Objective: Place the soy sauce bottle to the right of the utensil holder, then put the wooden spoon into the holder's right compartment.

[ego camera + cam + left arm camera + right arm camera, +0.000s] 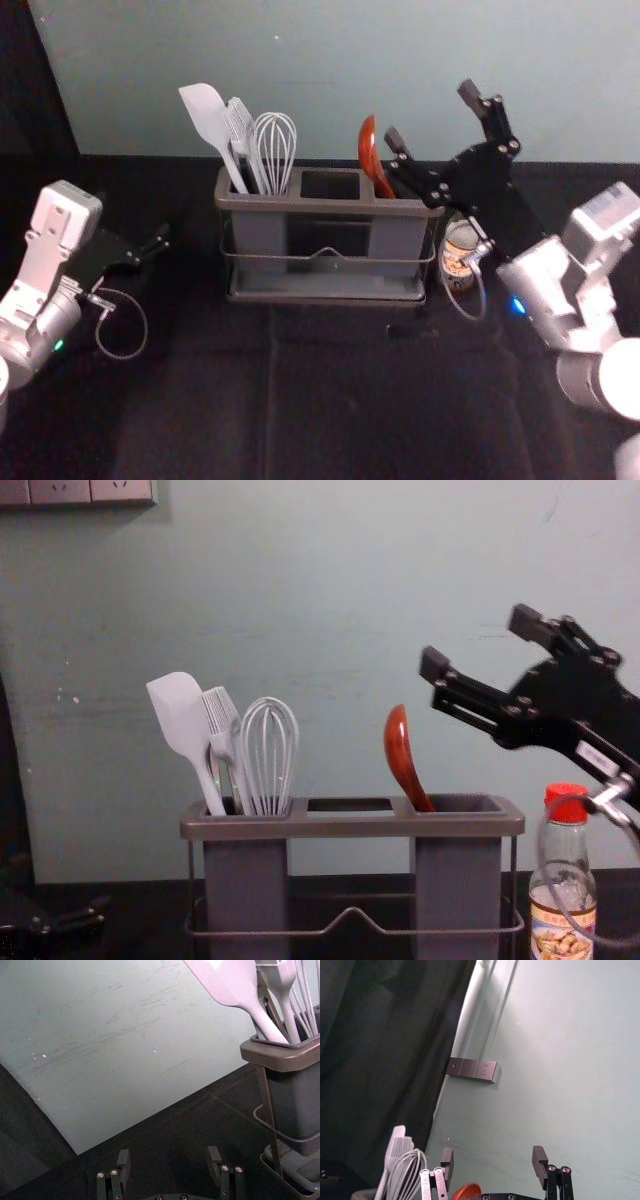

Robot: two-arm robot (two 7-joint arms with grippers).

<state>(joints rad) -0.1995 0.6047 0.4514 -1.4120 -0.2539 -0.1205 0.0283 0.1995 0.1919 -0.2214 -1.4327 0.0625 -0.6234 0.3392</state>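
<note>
Soy sauce bottle (460, 248): stands upright on the table (330, 400), below the right hand (431, 115); just beside the utensil holder (325, 207), on its right side; topped with a red cap (567, 802), labelled around the lower part, seen partly behind the cable (548, 880) that loops from under the right hand.

Wooden spoon (368, 145): already sits in the holder's right compartment, bowl upward, leaning toward the left; lies below the right hand and to its left, apart from the fingertips in the chest view.

Right hand: raised above the level of the holder's rim, toward its right end; spread wide, gripping nothing between the two fingers; reaches in from the right edge in the chest view, pointing up and leftward.

Left hand: hangs low over the table, well to the left of the holder; also spread, holding nothing; in the chest view, seen dark at the lower left corner.

Between the two hands: see the holder, upright; in its left compartment, to the right of the left hand, carries a pale spatula (207, 118), a pale brush (240, 125) and a whisk (275, 140); beyond both hands, backed by a plain wall (340, 60), bearing a row of sockets (471, 1068).
</note>
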